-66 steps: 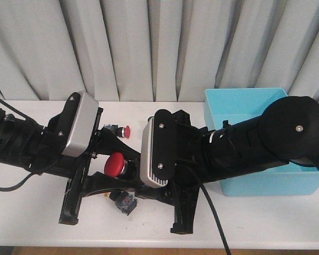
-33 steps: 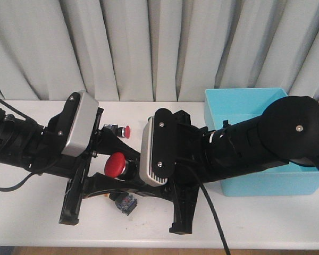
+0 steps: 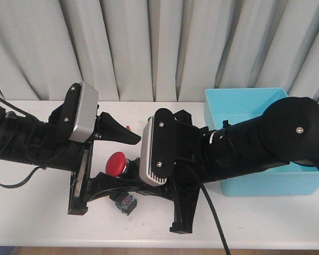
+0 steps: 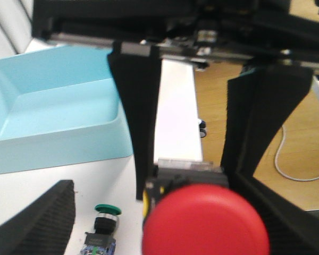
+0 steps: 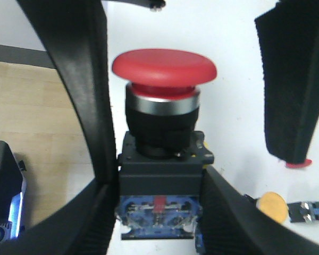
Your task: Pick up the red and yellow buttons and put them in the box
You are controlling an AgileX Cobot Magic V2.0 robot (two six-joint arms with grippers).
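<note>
A large red button with a black body is held above the table, its body clamped between my right gripper's fingertips. It also shows in the right wrist view and the left wrist view. My right gripper is shut on it. My left gripper is open wide, its fingers either side of the same button and apart from it. The light-blue box stands at the right. A yellow button and a sliver of a small red button lie on the table.
A green-capped button lies on the white table under the grippers, and the yellow button's body shows in the front view. The two arms meet head-on at the table's middle. Grey curtains hang behind. The table's front edge is close below.
My left gripper has opened wider, its upper finger now covering most of the small red button. The large red button stays in my right gripper.
</note>
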